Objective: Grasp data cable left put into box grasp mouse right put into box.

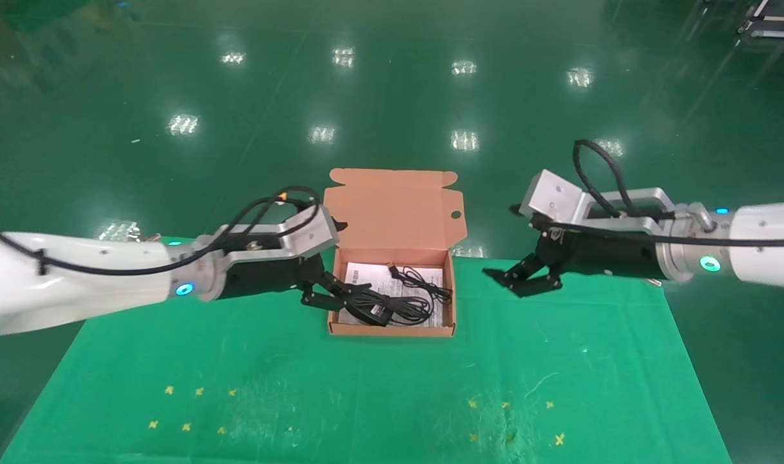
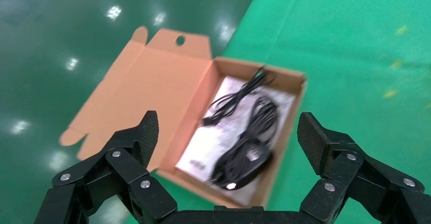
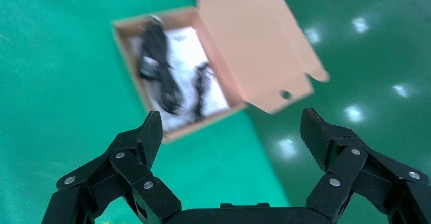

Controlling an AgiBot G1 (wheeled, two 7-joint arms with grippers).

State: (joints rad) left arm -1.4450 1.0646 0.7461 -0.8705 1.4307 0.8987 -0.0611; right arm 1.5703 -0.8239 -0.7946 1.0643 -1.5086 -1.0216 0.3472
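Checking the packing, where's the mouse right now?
In the head view the mouse lies inside the box, at its near-left corner, just beside the open left hand.

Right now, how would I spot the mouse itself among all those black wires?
Find the salmon-orange box with its lid open, midway along the far edge of the green cloth. Inside, on the white printed sheet, black cords lie tangled. The mouse is the solid oval lump at the near-left corner, beside the left pincer; everything else is thin wire.
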